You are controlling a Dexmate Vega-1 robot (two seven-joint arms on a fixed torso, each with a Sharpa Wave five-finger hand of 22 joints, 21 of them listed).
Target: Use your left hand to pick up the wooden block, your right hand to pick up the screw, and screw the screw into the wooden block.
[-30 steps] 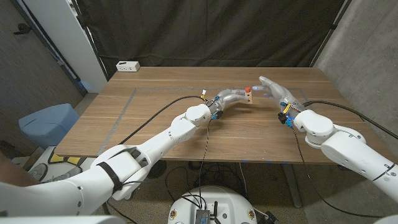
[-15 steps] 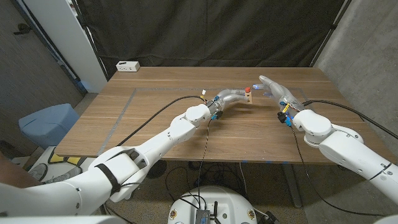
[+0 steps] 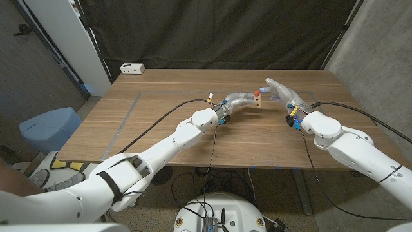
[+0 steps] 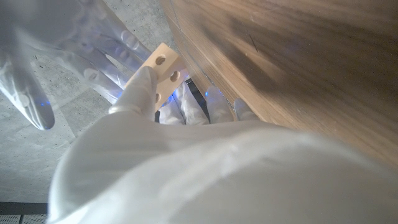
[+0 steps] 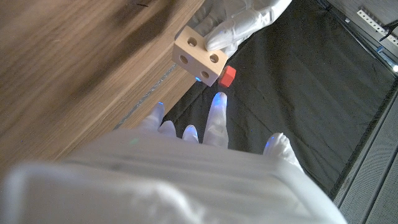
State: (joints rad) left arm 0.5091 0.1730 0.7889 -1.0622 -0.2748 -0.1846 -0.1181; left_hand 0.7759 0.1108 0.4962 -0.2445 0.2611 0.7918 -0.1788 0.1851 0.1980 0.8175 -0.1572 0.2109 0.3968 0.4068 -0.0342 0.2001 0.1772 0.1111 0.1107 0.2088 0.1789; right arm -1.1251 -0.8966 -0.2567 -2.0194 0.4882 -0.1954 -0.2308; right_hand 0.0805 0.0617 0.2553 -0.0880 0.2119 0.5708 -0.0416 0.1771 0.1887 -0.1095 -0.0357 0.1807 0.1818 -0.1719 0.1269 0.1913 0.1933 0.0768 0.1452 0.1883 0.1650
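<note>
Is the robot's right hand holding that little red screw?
No: in the right wrist view the right hand has its fingers spread and apart from the red screw, which sits in the wooden block held by the left hand.

table: wooden | white box: far left corner

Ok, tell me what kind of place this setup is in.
Likely a robotics lab or test bay, not a home. A black curtain hangs behind the wooden table, bare concrete wall stands at the side, cables trail over the tabletop, and a white power strip sits at the far corner.
</note>
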